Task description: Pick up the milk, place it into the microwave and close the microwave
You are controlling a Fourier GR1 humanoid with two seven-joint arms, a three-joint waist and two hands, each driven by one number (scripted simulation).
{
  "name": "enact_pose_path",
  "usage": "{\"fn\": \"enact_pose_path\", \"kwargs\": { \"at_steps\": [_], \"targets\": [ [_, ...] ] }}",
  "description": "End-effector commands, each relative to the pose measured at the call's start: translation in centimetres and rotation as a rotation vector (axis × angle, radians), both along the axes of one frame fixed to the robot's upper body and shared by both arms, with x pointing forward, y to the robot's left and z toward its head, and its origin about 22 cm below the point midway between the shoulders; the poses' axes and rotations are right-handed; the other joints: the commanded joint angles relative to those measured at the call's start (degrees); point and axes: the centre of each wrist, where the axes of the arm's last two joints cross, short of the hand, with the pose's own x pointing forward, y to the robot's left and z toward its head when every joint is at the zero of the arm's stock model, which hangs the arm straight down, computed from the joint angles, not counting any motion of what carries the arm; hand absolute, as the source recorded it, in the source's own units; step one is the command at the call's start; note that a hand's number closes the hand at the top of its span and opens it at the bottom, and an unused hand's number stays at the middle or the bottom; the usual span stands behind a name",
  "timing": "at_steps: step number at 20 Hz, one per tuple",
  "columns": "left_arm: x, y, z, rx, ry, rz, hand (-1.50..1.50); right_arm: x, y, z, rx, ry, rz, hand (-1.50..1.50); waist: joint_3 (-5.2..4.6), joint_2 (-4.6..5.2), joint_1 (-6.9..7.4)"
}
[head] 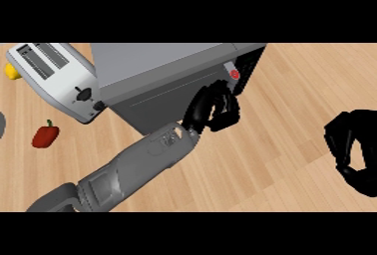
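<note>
The grey microwave [165, 64] stands at the top middle of the wooden counter, and its door [158, 104] looks closed against the body. A control strip with a red button [234, 73] sits at the door's right end. My left hand [213, 109] lies against the door's front near that strip, fingers loosely bent and holding nothing; its grey forearm [132, 169] runs in from the lower left. At the right edge my right hand [352, 149] hangs above the counter, fingers relaxed and empty. No milk is visible anywhere.
A white toaster [53, 74] stands left of the microwave, with a yellow object [11, 71] behind it at the left edge. A red bell pepper [46, 135] lies on the counter at the left, near a grey rim [1, 124].
</note>
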Motion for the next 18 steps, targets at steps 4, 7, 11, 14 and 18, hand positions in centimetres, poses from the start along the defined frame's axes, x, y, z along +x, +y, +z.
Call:
{"fn": "enact_pose_path", "kwargs": {
  "at_steps": [4,7,11,14,18],
  "targets": [
    [0.3,-3.2,3.5,-0.039,-0.101,-0.078,1.50,-0.5,2.0,0.8,0.008,-0.027,0.155,1.50,0.04,-0.17,-1.93],
    [0.2,-3.4,3.7,-0.052,-0.108,-0.070,1.50,-0.8,2.2,0.8,0.000,-0.022,0.164,1.50,0.15,-0.16,-2.79],
    [0.1,-3.2,3.3,-0.058,-0.115,-0.048,1.50,-1.1,3.1,1.2,0.012,-0.034,0.193,1.50,0.13,-0.06,-3.31],
    [0.1,-3.2,3.3,-0.066,-0.119,-0.034,1.50,-1.3,3.4,1.6,0.007,-0.037,0.208,1.50,0.08,-0.16,-3.26],
    [0.1,-3.3,3.5,-0.081,-0.108,-0.018,1.50,-1.8,4.1,1.7,0.008,-0.036,0.235,1.50,0.07,-0.31,-4.00]
  ]
}}
